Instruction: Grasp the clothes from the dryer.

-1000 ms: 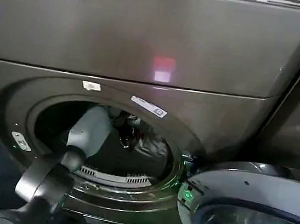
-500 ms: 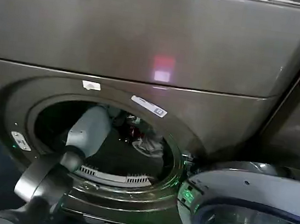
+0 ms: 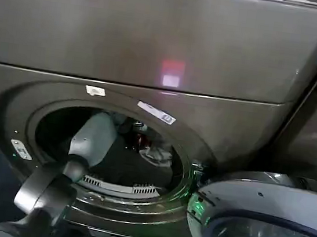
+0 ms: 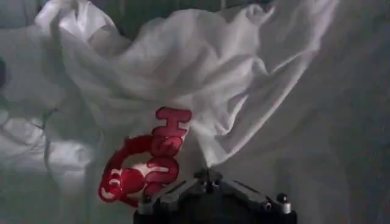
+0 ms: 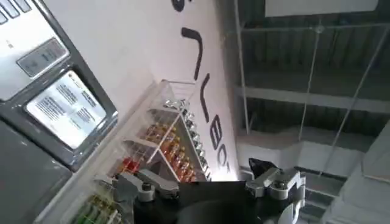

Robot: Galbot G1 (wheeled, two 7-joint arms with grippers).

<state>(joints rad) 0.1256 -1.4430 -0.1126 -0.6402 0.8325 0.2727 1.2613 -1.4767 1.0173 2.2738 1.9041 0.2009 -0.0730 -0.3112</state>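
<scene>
Dryer (image 3: 157, 36) front: bronze-brown metal, smooth, with a soft satin sheen.
Porthole rim (image 3: 182, 183): polished metal, glossy.
Open door (image 3: 267, 226): shiny silver rim around clear glass.
Clothes (image 4: 201, 79): soft white cloth, matt and creased, with a glossy red print (image 4: 149, 155).
Left arm (image 3: 88, 138): smooth pale plastic shell, grey joint.
</scene>
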